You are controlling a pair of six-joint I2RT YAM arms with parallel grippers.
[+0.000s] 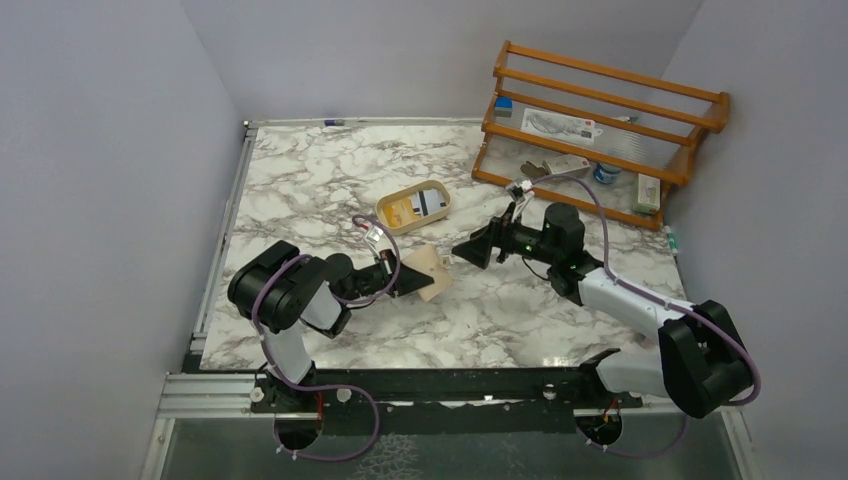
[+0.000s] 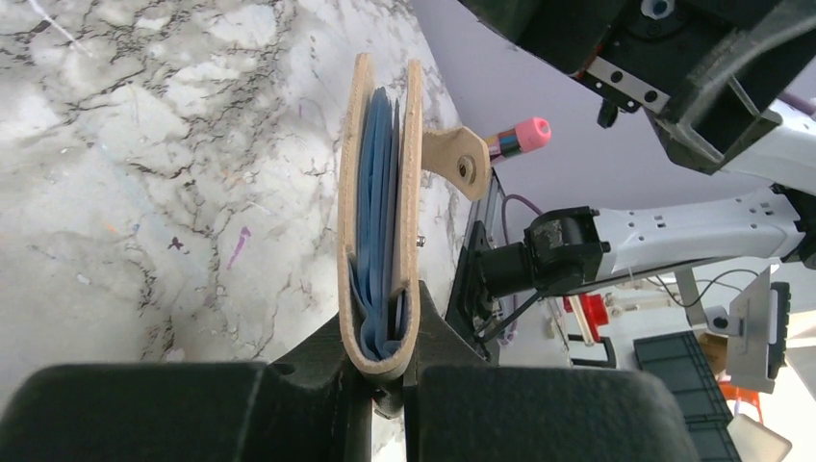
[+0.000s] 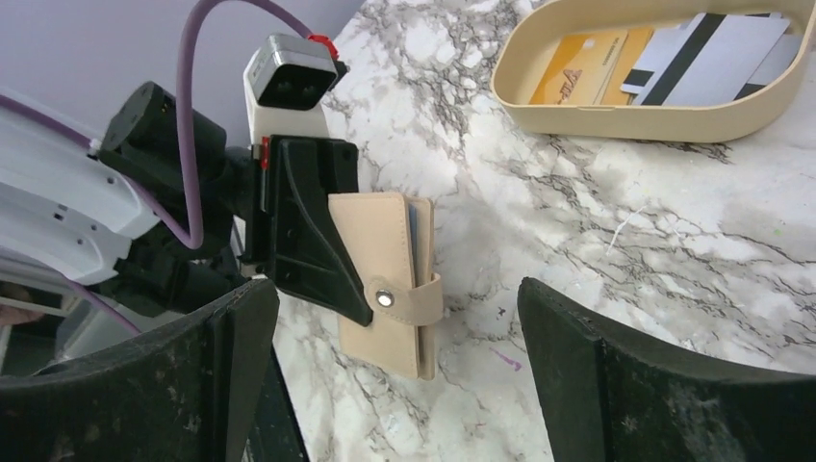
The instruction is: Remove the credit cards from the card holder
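Holds card holder (image 1: 432, 273) by its fold, over mid table (image 1: 300, 180), blue sleeves inside. Clamps it in left gripper (image 2: 385, 371). Faces it with right gripper (image 1: 472, 248) spread wide, near, not touching. Judged step: cards already out, in the tray. Next: advance, grip the card holder, let go with left gripper.

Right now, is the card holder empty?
Yes, it seems: only blue sleeves show between the halves of the card holder, clamped in the left gripper.

Tan card holder (image 3: 380, 245), credit cards (image 2: 375, 192)
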